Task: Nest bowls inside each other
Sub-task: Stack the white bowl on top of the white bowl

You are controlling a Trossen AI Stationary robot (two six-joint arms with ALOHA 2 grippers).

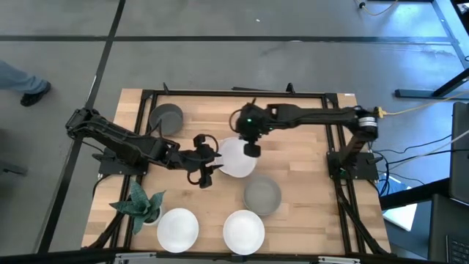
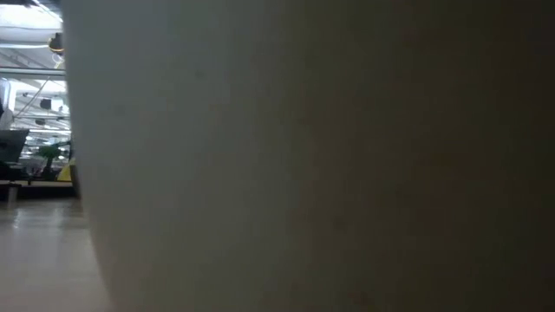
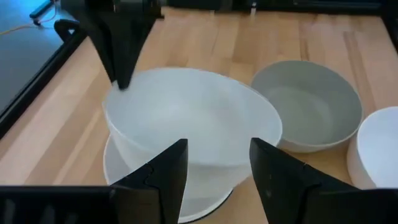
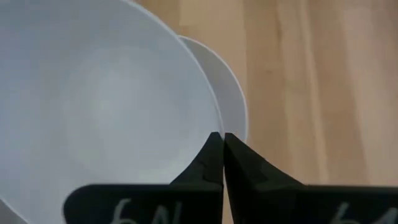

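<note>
A white bowl [image 1: 236, 158] sits tilted inside a second white bowl [image 3: 163, 190] at mid-table. My right gripper [image 1: 251, 149] is shut on the upper bowl's rim. My left gripper [image 1: 207, 169] is open just left of this pair, its fingers [image 3: 163, 171] short of the near rim; I cannot tell if they touch. A light grey bowl [image 1: 261, 195] stands to the right. Two white bowls [image 1: 178, 229] [image 1: 244, 231] stand near the front edge, and a dark grey bowl [image 1: 166, 117] at far left. A pale bowl wall [image 2: 303, 156] fills the low view. My right gripper pinches the upper white bowl's rim [image 4: 214, 127] between its two fingers, one inside the bowl and one outside. The fingers [image 3: 121, 62] come from above, pointing down. The bowl is tilted, its held side raised, and its lower part rests in the white bowl beneath.
A green spiky plant [image 1: 143, 204] stands at the front left, next to a white bowl. A black frame [image 1: 234, 94] runs along the table's edges. Bare wood [image 1: 308, 154] lies right of the stacked pair.
</note>
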